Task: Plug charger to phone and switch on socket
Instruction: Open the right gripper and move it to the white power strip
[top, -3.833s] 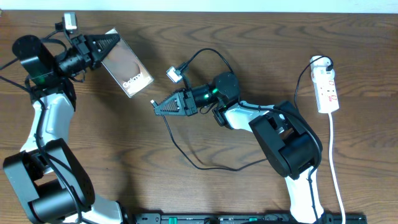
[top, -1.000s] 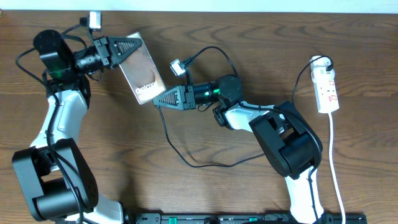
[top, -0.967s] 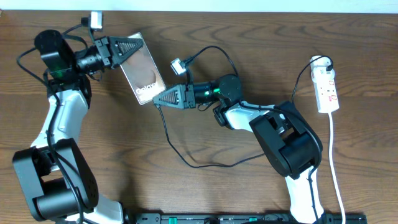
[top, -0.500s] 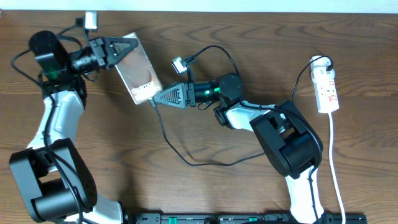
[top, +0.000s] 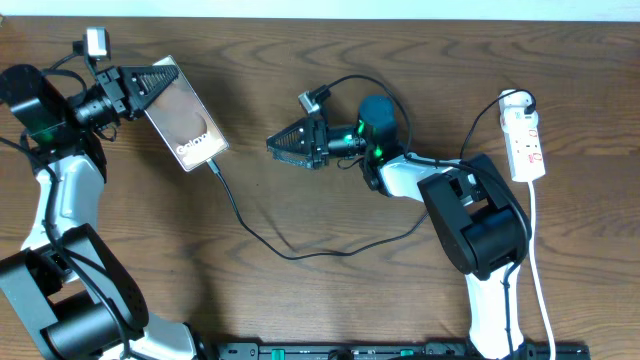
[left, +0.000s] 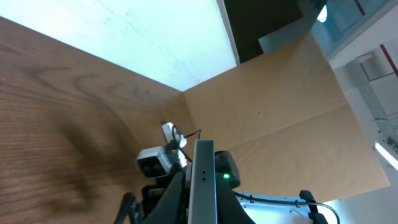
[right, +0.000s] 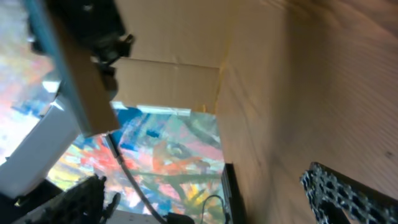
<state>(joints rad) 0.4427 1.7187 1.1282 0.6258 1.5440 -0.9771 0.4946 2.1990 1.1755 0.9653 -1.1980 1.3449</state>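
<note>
The phone is held tilted above the table at the far left, with my left gripper shut on its upper end. In the left wrist view its grey edge stands between the two fingers. The charger runs as a thin black cable from the phone's lower end across the table, and its plug tip sits in that end. My right gripper hangs open and empty to the right of the phone, apart from it. The right wrist view shows the cable hanging from the phone. The socket lies at the far right.
The white cord of the socket runs down the right edge past the right arm's base. A slack loop of the charger cable lies between the two arms. A black rail lines the front edge.
My right gripper has opened, let go of the plug and drawn back to the right. The left arm has swung the phone to the left, and the cable now trails from it.
</note>
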